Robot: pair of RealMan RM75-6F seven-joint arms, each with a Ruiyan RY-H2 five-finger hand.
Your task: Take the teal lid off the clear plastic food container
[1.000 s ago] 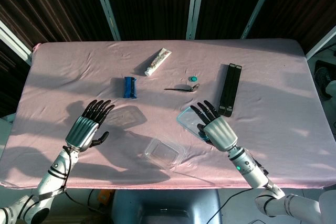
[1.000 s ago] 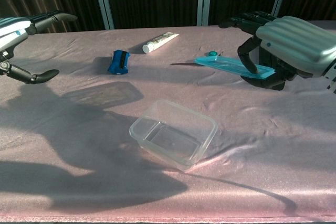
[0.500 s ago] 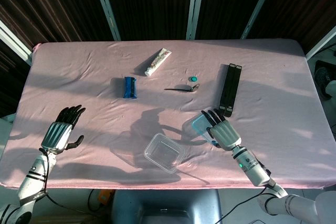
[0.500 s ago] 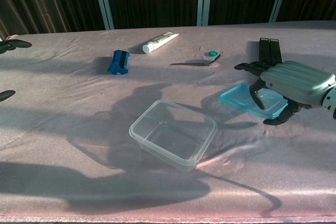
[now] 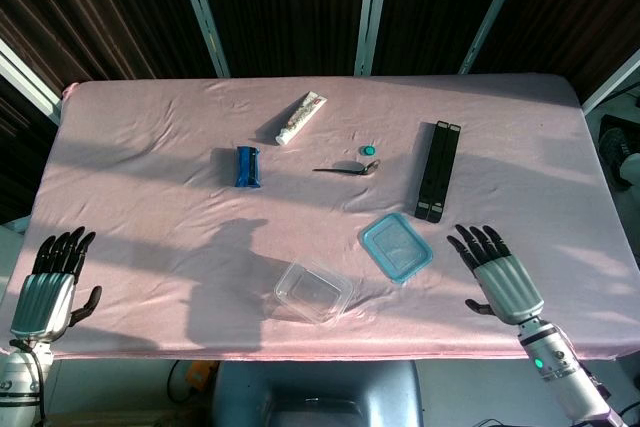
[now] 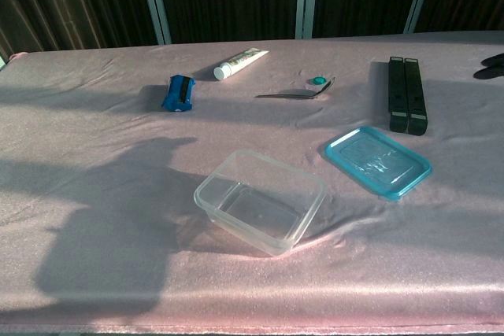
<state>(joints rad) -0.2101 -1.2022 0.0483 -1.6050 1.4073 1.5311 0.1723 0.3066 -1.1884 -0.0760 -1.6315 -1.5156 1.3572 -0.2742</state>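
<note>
- Surface (image 5: pixel 150 157): a table under a wrinkled pink cloth, dark slatted panels behind, long shadows across the near half.
- Left hand (image 5: pixel 48 287): at the near left corner, fingers straight and spread, holding nothing.
- Blue pack (image 5: pixel 247 166): lying flat, left of centre.
- Toothpaste tube (image 5: pixel 301 117): white, angled, toward the far edge.
- Clear plastic food container (image 5: pixel 314 292): uncovered, upright near the front edge, centre.
- Slim metal tool (image 5: pixel 347 167): lying just beside a small teal cap (image 5: pixel 368 150).
- Teal lid (image 5: pixel 397 246): flat on the cloth, just right of the container and apart from it.
- Black bars (image 5: pixel 438 170): a pair side by side, beyond the lid.
- Right hand (image 5: pixel 497 277): near the front right, fingers fanned apart, empty, clear of the lid; only dark fingertips (image 6: pixel 493 65) show in the chest view.
</note>
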